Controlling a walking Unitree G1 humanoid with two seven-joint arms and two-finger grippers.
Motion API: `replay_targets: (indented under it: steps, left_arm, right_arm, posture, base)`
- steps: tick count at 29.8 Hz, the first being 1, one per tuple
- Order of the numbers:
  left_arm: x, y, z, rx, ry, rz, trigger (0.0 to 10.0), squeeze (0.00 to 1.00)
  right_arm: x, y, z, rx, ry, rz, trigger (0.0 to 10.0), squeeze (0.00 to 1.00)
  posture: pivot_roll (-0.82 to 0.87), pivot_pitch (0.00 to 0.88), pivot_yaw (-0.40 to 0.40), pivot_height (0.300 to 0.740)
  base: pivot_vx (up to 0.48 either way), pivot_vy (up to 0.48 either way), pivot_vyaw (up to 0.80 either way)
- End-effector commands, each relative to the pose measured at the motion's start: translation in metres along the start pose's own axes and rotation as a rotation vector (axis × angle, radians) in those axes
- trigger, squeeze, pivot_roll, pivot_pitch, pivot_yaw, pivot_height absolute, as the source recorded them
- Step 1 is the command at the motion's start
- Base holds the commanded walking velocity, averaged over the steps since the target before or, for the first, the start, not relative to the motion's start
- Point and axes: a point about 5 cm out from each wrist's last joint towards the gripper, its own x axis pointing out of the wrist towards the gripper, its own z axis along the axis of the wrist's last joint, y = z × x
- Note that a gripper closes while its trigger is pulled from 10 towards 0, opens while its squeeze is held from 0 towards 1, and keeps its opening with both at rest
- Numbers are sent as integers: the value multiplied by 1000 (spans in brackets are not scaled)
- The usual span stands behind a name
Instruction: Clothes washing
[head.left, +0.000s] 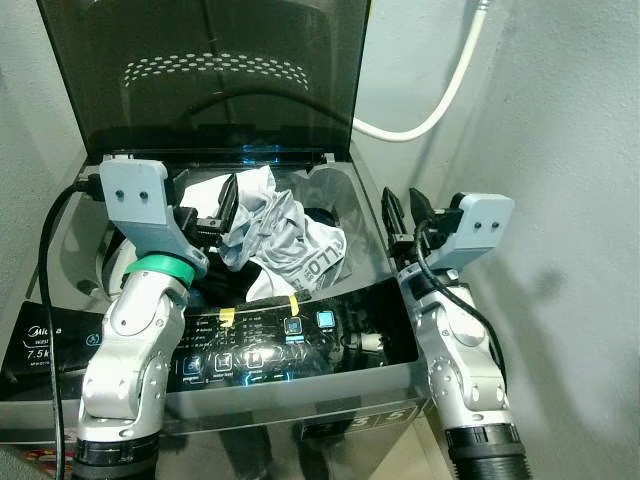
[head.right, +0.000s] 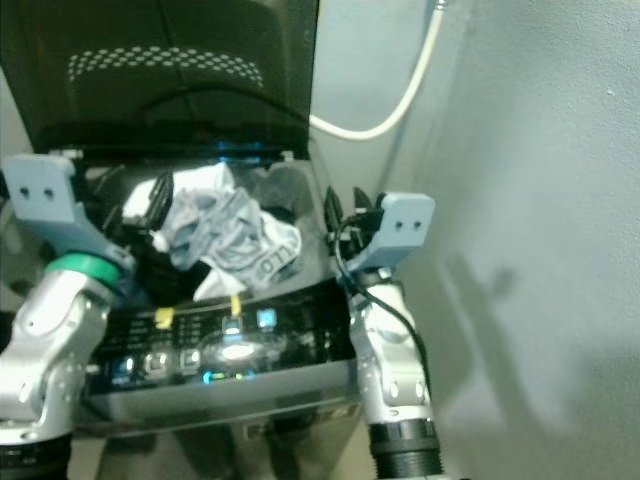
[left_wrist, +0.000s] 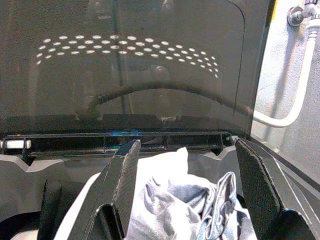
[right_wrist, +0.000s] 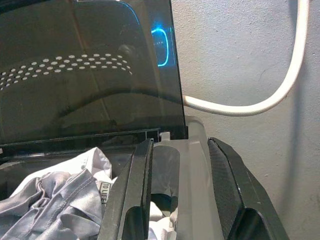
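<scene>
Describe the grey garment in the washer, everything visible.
The grey garment is a crumpled, soft light-grey fabric with white patches and dark printed lettering near its lower edge. It is heaped at the top of the washing machine opening, bulging above the rim, under the raised dark lid. It rests on darker laundry below. The left gripper, open, sits against its left side; the right gripper, open, hangs apart by the right rim.

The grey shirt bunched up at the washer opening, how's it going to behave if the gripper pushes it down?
The grey shirt looks crumpled and soft, so it would likely fold and sag, not slide whole. Heaped above the tub rim, part may spring back up.
</scene>
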Motion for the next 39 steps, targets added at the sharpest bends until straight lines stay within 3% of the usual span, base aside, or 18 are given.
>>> replay_targets:
  steps: [1, 39]
  left_arm:
    - [0, 0, -4, 11, 22, -3, 10000, 0]
    - [1, 0, -7, 20, 27, 0, 10000, 0]
  right_arm:
    - [-2, -1, -2, -4, 5, 1, 10000, 0]
    - [-1, -1, -2, -8, 8, 9, 10000, 0]
  posture:
    - [38, 23, 15, 740]
    - [27, 27, 7, 740]
  base:
    - [0, 0, 0]
    - [0, 0, 0]
